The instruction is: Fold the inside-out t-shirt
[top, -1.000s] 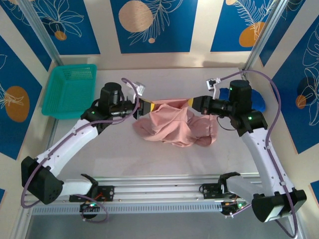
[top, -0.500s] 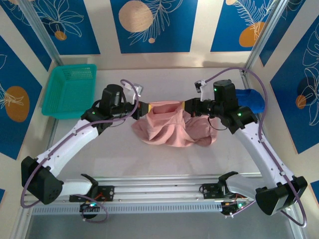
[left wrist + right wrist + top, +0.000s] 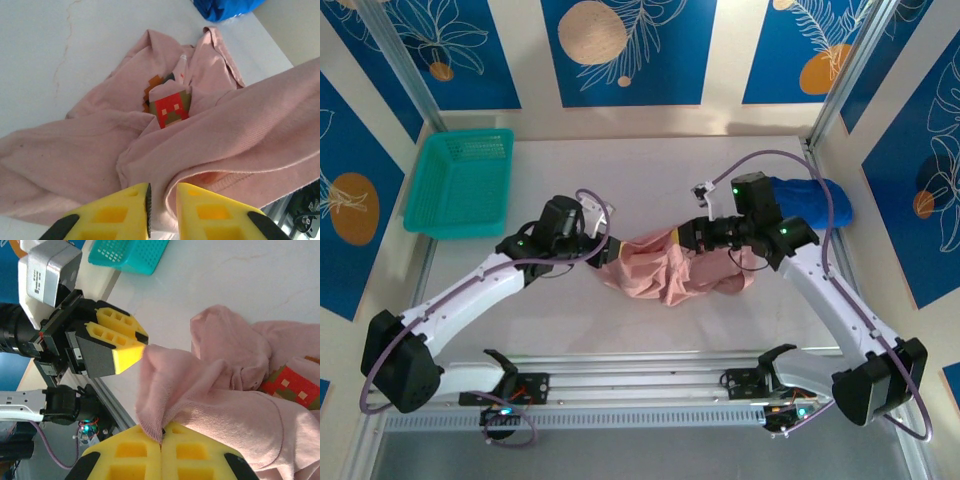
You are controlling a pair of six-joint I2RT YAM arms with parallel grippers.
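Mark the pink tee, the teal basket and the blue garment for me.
inside-out t-shirt (image 3: 660,272), top view, middle of the crumpled body.
teal basket (image 3: 460,190), top view, bare mesh floor.
blue garment (image 3: 825,200), top view, middle of the bundle.

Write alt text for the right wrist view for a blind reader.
The right gripper pinches a fold of the pink t-shirt on the white table. The left gripper meets the cloth; a teal basket lies beyond.

No words, numbers or brand marks can be read anywhere. The red and brown blocky patch (image 3: 171,106) on the pink t-shirt (image 3: 75,145), mid-frame, carries no lettering.
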